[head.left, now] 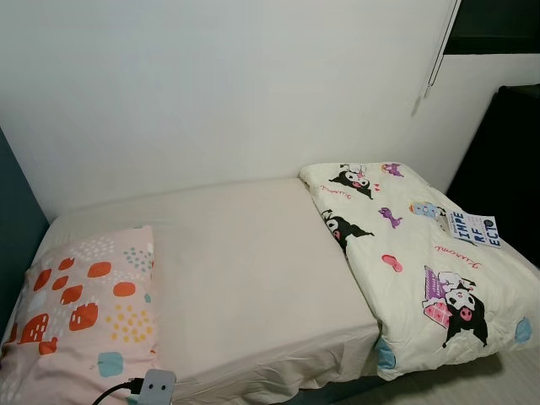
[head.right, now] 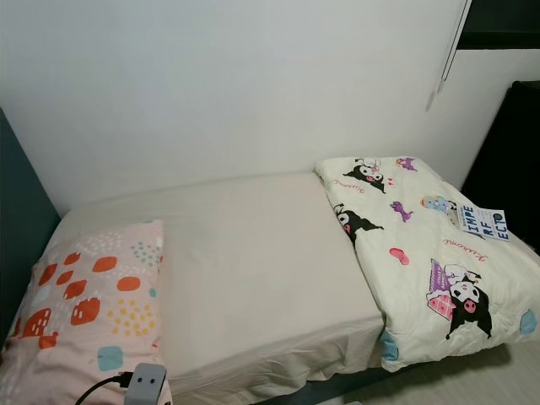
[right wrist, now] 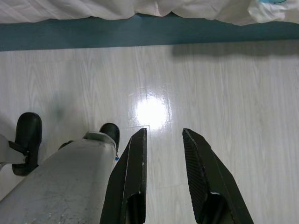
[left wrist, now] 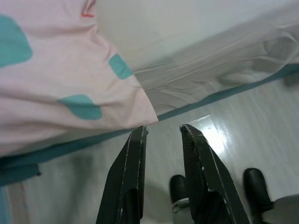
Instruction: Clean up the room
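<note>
Cream cartoon-print quilt (head.left: 422,261), folded, lies on the right end of the bed with a pale pink sheet (head.left: 253,270), against the white wall (head.left: 211,84); a small card with dark letters (head.left: 472,228) rests on it. A pink pillow with orange and teal spots (head.left: 84,312) lies at the left end, my grey left wrist camera in front of its front edge.

Left wrist view: the left gripper (left wrist: 163,130) hangs by the pillow corner over pale wood floor (left wrist: 261,121), jaws spread, holding nothing.

Right wrist view: the right gripper (right wrist: 163,133) hangs over the floor, jaws spread.

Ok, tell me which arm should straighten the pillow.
Probably the left. The left gripper hangs open beside the pillow corner; the right gripper hangs over bare floor.
</note>
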Tool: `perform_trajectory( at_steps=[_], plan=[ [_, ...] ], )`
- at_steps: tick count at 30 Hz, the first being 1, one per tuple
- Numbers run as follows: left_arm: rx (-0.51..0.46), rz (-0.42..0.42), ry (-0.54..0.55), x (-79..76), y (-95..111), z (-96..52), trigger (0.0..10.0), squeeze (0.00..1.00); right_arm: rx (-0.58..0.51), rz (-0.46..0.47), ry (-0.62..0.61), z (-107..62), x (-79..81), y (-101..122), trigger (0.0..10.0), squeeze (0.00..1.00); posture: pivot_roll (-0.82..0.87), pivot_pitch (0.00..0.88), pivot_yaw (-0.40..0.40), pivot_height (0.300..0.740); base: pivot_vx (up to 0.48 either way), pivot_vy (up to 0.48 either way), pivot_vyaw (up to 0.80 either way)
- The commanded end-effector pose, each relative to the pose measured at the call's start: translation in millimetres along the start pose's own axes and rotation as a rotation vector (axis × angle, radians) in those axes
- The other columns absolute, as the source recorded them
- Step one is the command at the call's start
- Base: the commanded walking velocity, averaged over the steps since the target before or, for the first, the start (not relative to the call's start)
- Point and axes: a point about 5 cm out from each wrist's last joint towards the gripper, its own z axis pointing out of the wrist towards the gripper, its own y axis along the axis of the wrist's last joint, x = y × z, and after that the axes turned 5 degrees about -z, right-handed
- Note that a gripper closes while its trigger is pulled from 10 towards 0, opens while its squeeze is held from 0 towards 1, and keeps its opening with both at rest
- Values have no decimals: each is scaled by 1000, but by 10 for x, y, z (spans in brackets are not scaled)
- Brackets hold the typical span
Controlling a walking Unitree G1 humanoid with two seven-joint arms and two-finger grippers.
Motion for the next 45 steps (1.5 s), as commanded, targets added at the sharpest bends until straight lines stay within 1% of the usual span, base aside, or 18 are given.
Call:
perform_trajectory(
  at_steps=[1, 2, 3, 4, 5, 6, 9, 14, 21, 34, 39, 42, 45],
  plan=[
    [0, 72, -62, -60, -16, -10, 10000, 0, 18, -6, 10, -2, -7, -27, 10000, 0, 28, 59, -29, 740, 0, 0, 0],
    [0, 72, -62, -60, -16, -10, 10000, 0, 18, -6, 10, -2, -7, -27, 10000, 0, 28, 59, -29, 740, 0, 0, 0],
    [-4, 104, -95, -94, -12, -11, 10000, 0, 18, -8, 17, 0, -10, -23, 10000, 0, 23, 56, -26, 740, 0, 0, 0],
    [-5, 116, -109, -110, -8, -10, 10000, 0, 23, 15, 21, 2, -12, -25, 10000, 0, 22, 50, -25, 740, 0, 0, 0],
    [-5, 116, -109, -110, -8, -10, 10000, 0, 23, 15, 21, 2, -12, -25, 10000, 0, 22, 50, -25, 740, 0, 0, 0],
    [0, 86, -90, -105, -10, -6, 10000, 0, 30, 67, 28, 8, -19, -19, 10000, 0, 15, 45, -23, 740, 0, 0, 0],
    [5, 67, -75, -101, -14, -4, 10000, 0, 29, 84, 32, 12, -23, -10, 10000, 0, 15, 45, -23, 740, 0, 0, 0],
    [12, 52, -60, -85, -17, 0, 10000, 0, 21, 87, 40, 13, -17, -1, 10000, 0, 14, 39, -20, 740, 0, 0, 0],
    [18, 60, -58, -63, -23, 1, 10000, 0, 37, 99, 69, -3, 17, -48, 10000, 0, 14, 27, -21, 740, 0, 0, 0],
    [21, 57, -53, -67, -45, -11, 10000, 0, 13, 62, 82, -12, -9, -50, 10000, 0, 19, 15, -41, 740, 0, 0, 0],
    [21, 62, -56, -72, -49, -13, 10000, 0, 27, 133, 74, -11, -7, -62, 10000, 0, 20, 14, -39, 740, 0, 0, 0],
    [20, 67, -57, -72, -42, -9, 10000, 0, 42, 156, 73, -6, -2, -64, 10000, 0, 20, 16, -36, 740, 0, 0, 0],
    [18, 69, -58, -73, -35, -6, 10000, 0, 48, 158, 78, -3, 5, -60, 10000, 0, 21, 19, -36, 740, 0, 0, 0]
  ],
)
